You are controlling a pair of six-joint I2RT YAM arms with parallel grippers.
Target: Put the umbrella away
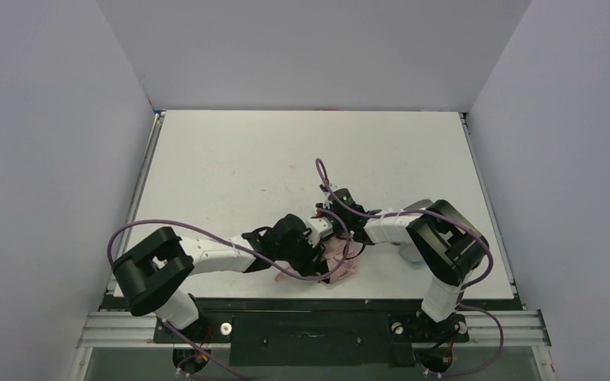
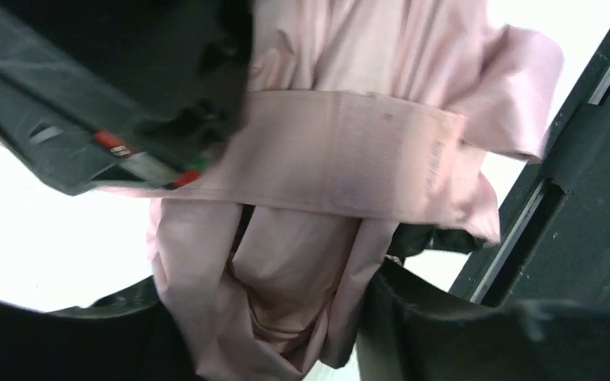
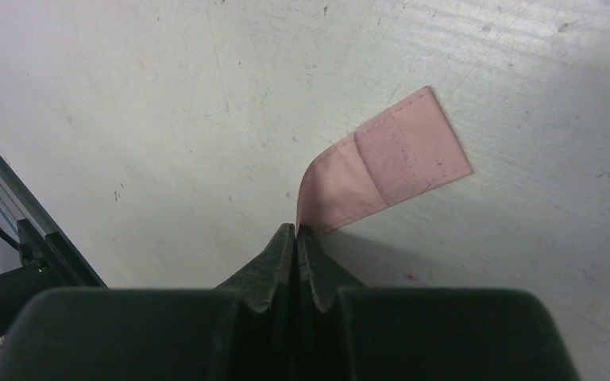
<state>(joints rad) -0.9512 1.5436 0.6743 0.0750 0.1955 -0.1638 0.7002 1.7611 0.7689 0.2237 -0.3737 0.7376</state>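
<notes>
Fabric of the pale salmon-pink folding umbrella (image 1: pixel 340 262) lay bunched, soft and light, on the white table (image 1: pixel 230 159) by its near edge. The right gripper (image 3: pixel 296 232) pinched the flat pink closure strap (image 3: pixel 389 163); the left gripper (image 2: pixel 270 317) straddled the banded middle, the firmest hold, though whether it clamped was unclear.

umbrella (image 1: pixel 341 266) largely hidden overhead; blurred, cropped in left wrist view

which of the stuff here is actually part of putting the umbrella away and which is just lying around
In the job: umbrella; its closure strap, pinched in the right gripper; left gripper, closed round the folded canopy.
Lying about: a pale object half hidden behind the right arm, too unclear to name.
</notes>
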